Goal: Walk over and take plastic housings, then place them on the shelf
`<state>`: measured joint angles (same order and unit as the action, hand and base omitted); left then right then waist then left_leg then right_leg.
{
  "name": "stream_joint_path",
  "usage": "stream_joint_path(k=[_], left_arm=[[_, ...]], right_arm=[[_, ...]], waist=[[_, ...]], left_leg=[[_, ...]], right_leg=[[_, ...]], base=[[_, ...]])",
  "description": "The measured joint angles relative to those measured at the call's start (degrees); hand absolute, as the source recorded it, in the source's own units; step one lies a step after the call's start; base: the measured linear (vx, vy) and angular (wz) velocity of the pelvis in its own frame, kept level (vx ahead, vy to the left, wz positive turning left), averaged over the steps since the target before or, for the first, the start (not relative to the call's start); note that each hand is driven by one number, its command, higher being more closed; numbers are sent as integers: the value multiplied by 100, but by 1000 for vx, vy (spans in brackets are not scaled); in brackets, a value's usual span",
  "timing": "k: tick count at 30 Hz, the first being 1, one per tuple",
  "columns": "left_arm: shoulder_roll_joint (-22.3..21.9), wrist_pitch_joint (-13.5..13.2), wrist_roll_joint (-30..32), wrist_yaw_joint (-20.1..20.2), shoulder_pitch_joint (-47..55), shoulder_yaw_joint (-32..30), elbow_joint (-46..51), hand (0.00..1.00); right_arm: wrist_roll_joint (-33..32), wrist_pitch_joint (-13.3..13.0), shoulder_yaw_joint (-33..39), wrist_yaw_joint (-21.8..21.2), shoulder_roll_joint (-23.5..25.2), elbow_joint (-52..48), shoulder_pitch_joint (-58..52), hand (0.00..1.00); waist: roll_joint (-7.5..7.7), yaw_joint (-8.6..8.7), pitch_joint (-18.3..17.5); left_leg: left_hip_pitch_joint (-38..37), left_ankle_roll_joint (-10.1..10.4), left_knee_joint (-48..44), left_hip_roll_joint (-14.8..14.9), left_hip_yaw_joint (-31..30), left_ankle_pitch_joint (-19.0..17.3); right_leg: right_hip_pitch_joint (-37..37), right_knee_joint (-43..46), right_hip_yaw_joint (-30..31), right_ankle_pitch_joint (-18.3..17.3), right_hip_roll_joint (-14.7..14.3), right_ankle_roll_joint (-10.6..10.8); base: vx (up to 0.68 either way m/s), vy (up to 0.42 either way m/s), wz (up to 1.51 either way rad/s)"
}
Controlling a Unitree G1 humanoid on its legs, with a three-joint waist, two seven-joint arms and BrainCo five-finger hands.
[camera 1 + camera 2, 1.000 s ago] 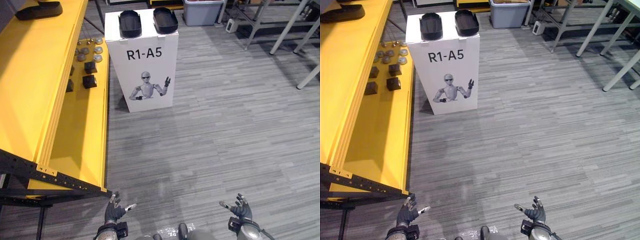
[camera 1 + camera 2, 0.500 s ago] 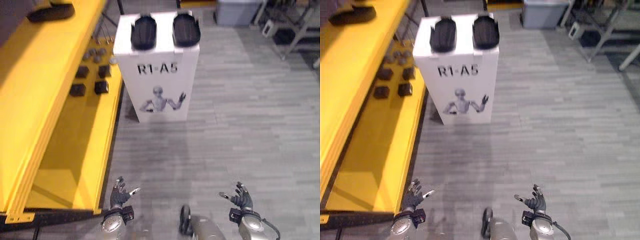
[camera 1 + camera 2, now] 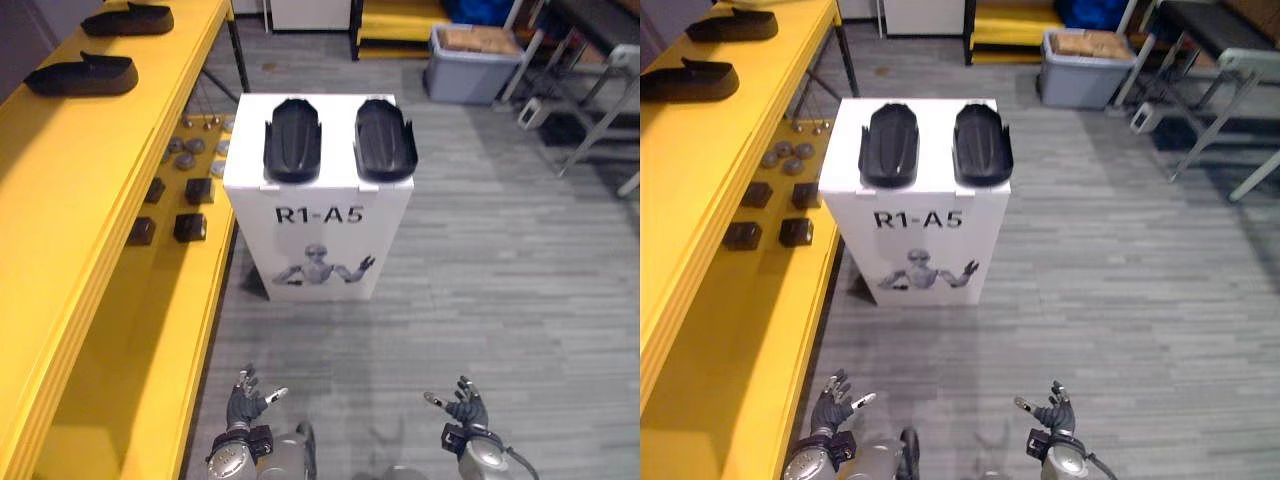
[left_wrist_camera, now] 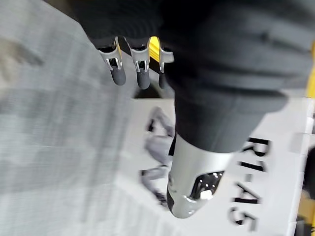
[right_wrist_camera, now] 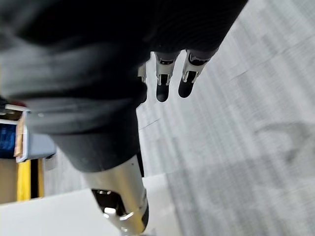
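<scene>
Left hand, right hand: silver fingers, dark tips, ribbed covers.

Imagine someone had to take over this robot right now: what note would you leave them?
Left hand: open, empty, held low in front. Right hand: open, empty, likewise.
On the white box ahead lie two black plastic housings side by side, untouched: left housing, right housing.
The yellow shelf stands to the robot's left; two similar dark housings already lie on its top board.
Left to do: step up to the box, pick up both housings, set them on the shelf.
</scene>
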<state>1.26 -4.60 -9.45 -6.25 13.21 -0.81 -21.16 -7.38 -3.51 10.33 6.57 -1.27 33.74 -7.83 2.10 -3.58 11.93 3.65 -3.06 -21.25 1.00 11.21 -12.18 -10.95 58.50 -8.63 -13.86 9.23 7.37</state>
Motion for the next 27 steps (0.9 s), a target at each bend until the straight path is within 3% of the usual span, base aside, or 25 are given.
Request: stream_joint_path(k=[3, 5, 6, 7, 8, 10, 11, 12, 13, 14, 15, 17, 18, 19, 20, 22, 27], left_arm=[[44, -3, -50, -65, -42, -1, 182, 0], [63, -4, -49, -76, -70, -15, 136, 0], [84, -6, -37, -86, -131, -67, 13, 0], [113, -3, -8, -83, -164, -119, -111, 0], [1, 6, 19, -86, -232, -176, -269, 0], [-147, 9, 17, -94, -262, -311, -259, 0], [-204, 10, 15, -85, -290, -340, -255, 0], [-287, 4, 10, -75, -290, -349, -236, 0], [-314, -6, 10, -72, -283, -342, -232, 0], [-368, -24, 6, -58, -282, -340, -230, 0], [-377, -25, 6, -58, -282, -339, -218, 0], [-386, -31, 7, -66, -261, -355, -209, 0], [-412, -30, 7, -72, -224, -369, -246, 0], [-431, -23, 6, -76, -218, -339, -263, 0], [-406, -14, 8, -70, -238, -339, -318, 0], [-327, -16, 9, -81, -259, -356, -290, 0], [-251, -16, 9, -81, -104, -452, -252, 0]], right_arm=[[2, 1, -30, -18, 91, -206, -84, 0], [3, 0, -34, -30, 131, -142, -53, 0], [4, 12, -27, -28, 119, -47, -57, 0], [26, 14, -25, -27, 86, 42, -76, 0], [99, 49, -30, -29, -36, 209, -32, 0], [107, 51, -31, -30, -43, 144, 53, 0], [106, 49, -44, -28, -57, 72, 18, 0], [100, 42, -134, -26, -66, -47, -68, 0], [100, 35, -156, -24, -54, -106, -95, 0], [94, 10, -147, 1, -57, -228, -84, 0], [94, 1, -140, 12, -75, -279, -74, 0], [92, -15, -119, 19, -70, -346, -47, 0], [91, -13, -67, 26, -93, -369, -91, 0], [91, -13, 11, 32, -107, -407, -112, 0], [92, 15, 132, 76, -29, -371, -145, 0], [94, 14, 146, 133, 34, -415, -229, 0], [94, 15, 223, 215, 97, -1141, -391, 0]], waist=[[-14, 53, -2], [-49, 135, 15], [17, 145, -36], [14, 178, -92], [-204, 125, -162], [-260, 150, -165], [-280, 175, -153], [-240, 166, -121], [-230, 130, -119], [-245, 43, -143], [-246, 8, -158], [-282, -66, -171], [-377, -25, -215], [-502, -8, -248], [-456, -5, -252], [-276, -20, -269], [-266, -16, -317]], left_leg=[[-579, 76, 425, 22, -212, -202], [-867, 189, 598, 130, -410, -295], [-975, 263, 706, 143, -520, -303], [-1019, 357, 736, 196, -664, -354], [-1048, 470, 727, 449, -711, -351], [-877, 664, 272, 558, -654, -129], [-693, 714, -367, 591, -628, 40], [-245, 702, -1567, 753, -583, 275], [-121, 704, -1960, 853, -468, 246], [266, 739, -2449, 1085, -123, -70], [398, 777, -2352, 1127, -47, -104], [623, 785, -1174, 1187, 36, -54], [627, 725, -225, 1190, 32, 501], [636, 709, 130, 1225, -52, 1010], [477, 772, 315, 1171, -62, 807], [289, 726, 622, 1005, 95, 860], [-107, 706, 1052, 848, 430, 910]], right_leg=[[-719, -517, -300, -59, 50, -120], [-825, -2072, -412, 18, -107, -216], [-691, -3381, -188, 385, -317, -391], [-577, -3784, -58, 1259, -440, -695], [-446, -3916, -176, 1242, -627, -811], [-215, -4077, -362, 1166, -653, -897], [74, -4276, -482, 1155, -659, -906], [628, -4632, -568, 1143, -646, -923], [808, -4756, -570, 1141, -656, -927], [1210, -5044, -561, 1133, -660, -939], [1286, -5127, -548, 1133, -648, -939], [1391, -5263, -466, 1119, -631, -898], [1437, -5267, -445, 1025, -678, -751], [1478, -5271, -437, 965, -760, -667], [1492, -5288, -360, 918, -744, -610], [1478, -5280, -266, 864, -553, -527], [1492, -5283, 30, 813, -405, -430]], base=[[570, -5, 35], [534, -138, 50], [401, -150, 66], [640, -242, 55], [544, -207, 34], [560, -247, 34], [450, -228, 66], [389, -192, 50], [331, -127, 25], [305, -89, -5], [294, 4, -25], [231, 86, -36], [151, 127, -23], [173, 187, -13], [151, 196, -9], [128, 157, -16], [48, 62, -25]])
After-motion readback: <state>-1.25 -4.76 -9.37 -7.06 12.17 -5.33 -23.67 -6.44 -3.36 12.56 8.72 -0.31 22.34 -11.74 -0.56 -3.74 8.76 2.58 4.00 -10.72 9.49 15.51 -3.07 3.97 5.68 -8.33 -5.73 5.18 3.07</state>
